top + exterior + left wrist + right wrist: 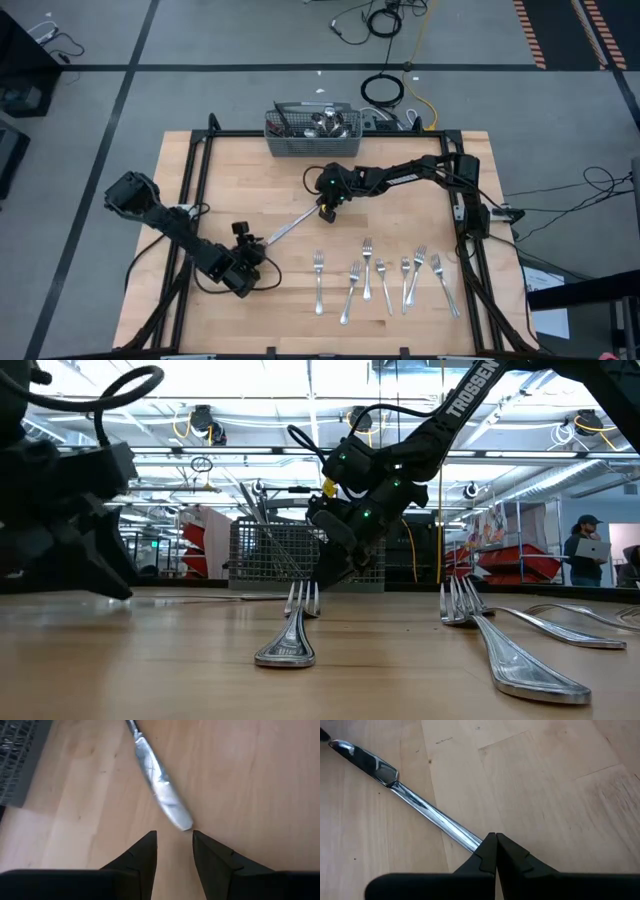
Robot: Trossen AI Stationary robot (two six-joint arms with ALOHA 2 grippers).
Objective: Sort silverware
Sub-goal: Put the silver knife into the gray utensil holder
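Both arms [190, 235] were matte black, built of boxy jointed links with black cables looped alongside. The right arm [405, 172] carried white "TROSSEN" lettering on its upper link and small green lights near the wrist. Its fingers [487, 852] were black, tapering wedges.

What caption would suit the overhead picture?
Right gripper holds a knife toward the open left gripper, beside seven laid-out forks.
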